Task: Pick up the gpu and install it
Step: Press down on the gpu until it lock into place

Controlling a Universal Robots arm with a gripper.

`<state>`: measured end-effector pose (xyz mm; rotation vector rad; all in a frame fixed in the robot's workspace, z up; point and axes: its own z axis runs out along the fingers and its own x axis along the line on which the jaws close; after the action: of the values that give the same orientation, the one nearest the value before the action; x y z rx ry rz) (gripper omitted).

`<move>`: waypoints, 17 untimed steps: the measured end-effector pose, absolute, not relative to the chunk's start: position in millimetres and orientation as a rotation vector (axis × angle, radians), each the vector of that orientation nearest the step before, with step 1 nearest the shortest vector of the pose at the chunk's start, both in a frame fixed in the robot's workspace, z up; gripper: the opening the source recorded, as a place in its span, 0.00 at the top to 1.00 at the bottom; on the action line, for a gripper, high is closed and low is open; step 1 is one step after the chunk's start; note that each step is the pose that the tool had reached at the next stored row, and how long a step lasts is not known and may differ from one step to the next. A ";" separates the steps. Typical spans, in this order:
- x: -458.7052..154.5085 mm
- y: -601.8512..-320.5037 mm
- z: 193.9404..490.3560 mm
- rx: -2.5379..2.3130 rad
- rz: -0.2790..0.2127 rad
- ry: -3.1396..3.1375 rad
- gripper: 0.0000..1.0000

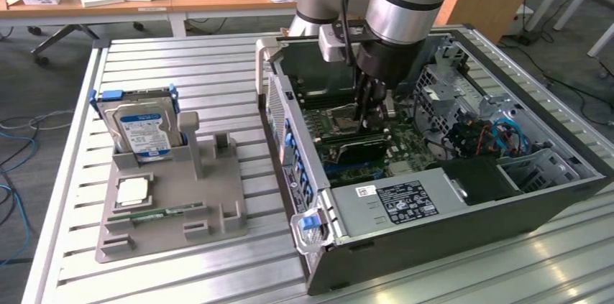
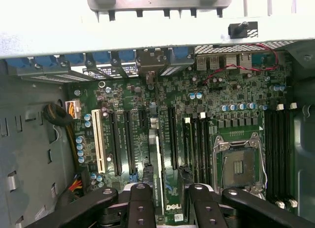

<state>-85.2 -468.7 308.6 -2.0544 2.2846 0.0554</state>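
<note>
GPU (image 2: 156, 186) stands edge-on below the partly open, empty jaws of the gripper (image 2: 165, 198), low centre of the wrist view, in a motherboard (image 2: 197, 119) slot; insertion step, alignment with a slot is judged done.

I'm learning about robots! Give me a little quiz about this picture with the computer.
1. True or false: the hard drive stands in the gray holder outside the computer case.
2. What is the gripper hanging over? A) the motherboard B) the wooden desk C) the floor
3. Is the gpu in the holder or inside the case?

Key:
1. True.
2. A.
3. Inside the case. It stands on edge on the motherboard, right under the gripper.
</note>
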 end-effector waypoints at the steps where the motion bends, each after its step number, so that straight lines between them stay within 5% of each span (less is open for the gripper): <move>1: -85.2 -468.7 308.6 -2.054 0.055 2.285 0.66; 5: -85.2 -468.7 308.6 -2.054 0.055 2.285 0.68; 10: -85.2 -468.7 308.6 -2.054 0.055 2.285 0.89; 17: -85.2 -468.7 308.5 -2.058 0.055 2.282 0.89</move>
<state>-85.2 -468.7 308.5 -2.0579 2.2818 0.0554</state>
